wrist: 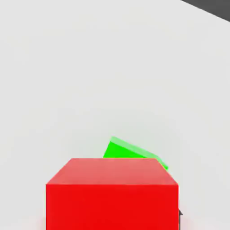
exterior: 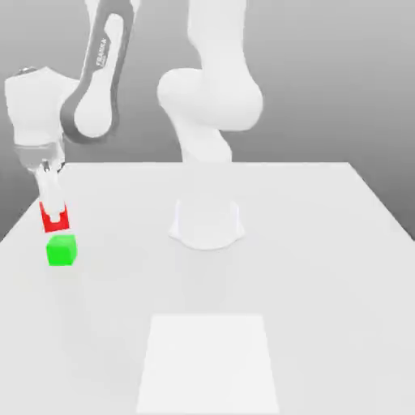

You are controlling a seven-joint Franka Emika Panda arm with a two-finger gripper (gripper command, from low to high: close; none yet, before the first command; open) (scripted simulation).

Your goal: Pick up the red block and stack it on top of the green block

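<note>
The red block hangs at the exterior view's left, held between the white fingers of my gripper, which is shut on it. Directly under it, and very close, the green block sits on the white table. Whether the two blocks touch I cannot tell. In the hand view the red block looms large in front, and a corner of the green block peeks out from behind it.
The arm's white base stands at the middle of the table. A slightly brighter white square patch lies on the table surface toward the front. The table's left edge runs close to the blocks.
</note>
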